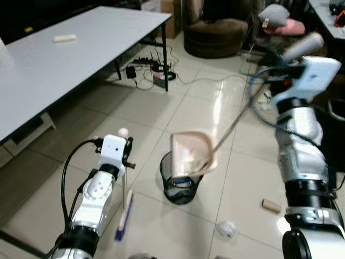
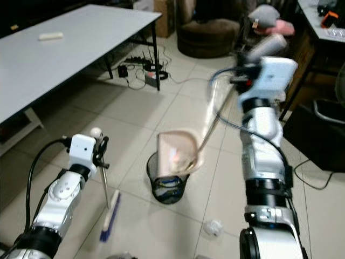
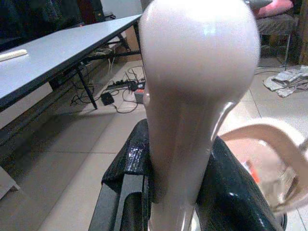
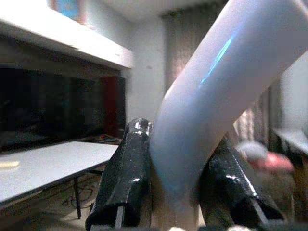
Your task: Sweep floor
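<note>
My right gripper [image 4: 175, 187] is shut on the pale handle [image 4: 207, 101] of a long dustpan, held high at the right. Its thin rod [image 1: 233, 128] slants down to the beige pan [image 1: 191, 154], which is tipped over a black mesh bin [image 1: 180, 186] on the tiled floor. My left gripper [image 3: 168, 192] is shut on the rounded top [image 3: 197, 72] of a broom handle. The broom stands upright at the lower left with its blue-and-white head [image 1: 124, 218] on the floor. A crumpled paper ball [image 1: 227, 229] and a cardboard tube [image 1: 271, 205] lie right of the bin.
A grey table [image 1: 64, 59] stands at the left with a small pale object [image 1: 64, 38] on it. A power strip and cables [image 1: 151, 67] lie beneath its far end. A brown armchair [image 1: 215, 32] sits at the back. Dark furniture [image 2: 318, 135] stands at the right.
</note>
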Robot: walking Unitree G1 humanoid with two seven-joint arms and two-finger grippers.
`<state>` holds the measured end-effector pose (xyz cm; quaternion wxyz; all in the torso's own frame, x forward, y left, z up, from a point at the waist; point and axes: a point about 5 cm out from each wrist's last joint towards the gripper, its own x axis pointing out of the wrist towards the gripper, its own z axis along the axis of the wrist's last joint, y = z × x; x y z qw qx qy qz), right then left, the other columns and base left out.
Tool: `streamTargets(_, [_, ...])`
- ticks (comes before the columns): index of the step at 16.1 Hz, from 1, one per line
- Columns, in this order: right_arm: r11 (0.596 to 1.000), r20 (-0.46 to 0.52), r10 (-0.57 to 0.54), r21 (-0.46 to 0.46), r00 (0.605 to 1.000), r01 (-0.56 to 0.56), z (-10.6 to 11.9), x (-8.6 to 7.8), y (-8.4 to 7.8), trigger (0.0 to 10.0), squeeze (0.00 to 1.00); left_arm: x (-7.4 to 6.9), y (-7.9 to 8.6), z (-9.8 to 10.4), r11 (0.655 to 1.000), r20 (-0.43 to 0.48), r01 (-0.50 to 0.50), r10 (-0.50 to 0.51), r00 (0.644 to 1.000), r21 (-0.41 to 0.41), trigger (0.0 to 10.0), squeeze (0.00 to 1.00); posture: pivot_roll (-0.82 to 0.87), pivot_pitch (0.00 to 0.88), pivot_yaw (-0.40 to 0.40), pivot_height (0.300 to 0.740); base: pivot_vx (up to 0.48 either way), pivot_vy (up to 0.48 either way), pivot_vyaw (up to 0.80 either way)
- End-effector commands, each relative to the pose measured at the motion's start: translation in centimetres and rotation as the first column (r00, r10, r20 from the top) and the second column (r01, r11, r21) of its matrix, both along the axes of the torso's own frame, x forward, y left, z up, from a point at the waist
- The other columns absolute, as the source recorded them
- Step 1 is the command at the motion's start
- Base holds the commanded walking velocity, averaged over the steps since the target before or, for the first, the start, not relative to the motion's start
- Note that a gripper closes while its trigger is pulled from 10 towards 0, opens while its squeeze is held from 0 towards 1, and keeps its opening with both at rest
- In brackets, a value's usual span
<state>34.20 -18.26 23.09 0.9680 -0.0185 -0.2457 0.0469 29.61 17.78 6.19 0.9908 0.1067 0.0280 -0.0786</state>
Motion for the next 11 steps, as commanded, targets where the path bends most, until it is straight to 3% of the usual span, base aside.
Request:
streamTargets(1, [0.998,0.099,0.037,-0.051,0.994,-0.032,1.9,-0.1,1.0,10.0,0.00,0.3,0.0,0.9,1.000,0.039,0.006,-0.006,0.999,0.013,10.0,0.00,0.02,0.000,0.044,0.740,0.000,0.000,0.00])
streamTargets(5, [0.974,0.151,0.171,-0.173,0.974,-0.145,0.6,-1.3,4.7,10.0,0.00,0.4,-0.2,0.9,1.000,0.040,0.010,-0.011,0.999,0.017,10.0,0.00,0.01,0.000,0.048,0.740,0.000,0.000,0.00])
streamTargets(8, [0.906,0.149,0.312,-0.344,0.938,-0.246,-1.1,-2.7,8.0,10.0,0.00,0.5,-0.4,0.9,1.000,0.040,0.017,-0.018,0.999,0.019,10.0,0.00,0.01,0.000,0.049,0.740,0.000,0.000,0.00])
streamTargets(11, [0.842,0.124,0.366,-0.466,0.922,-0.271,-2.5,-3.3,9.3,10.0,0.00,0.5,-0.5,0.9,1.000,0.041,0.020,-0.021,0.999,0.021,10.0,0.00,0.01,0.000,0.048,0.740,0.000,0.000,0.00])
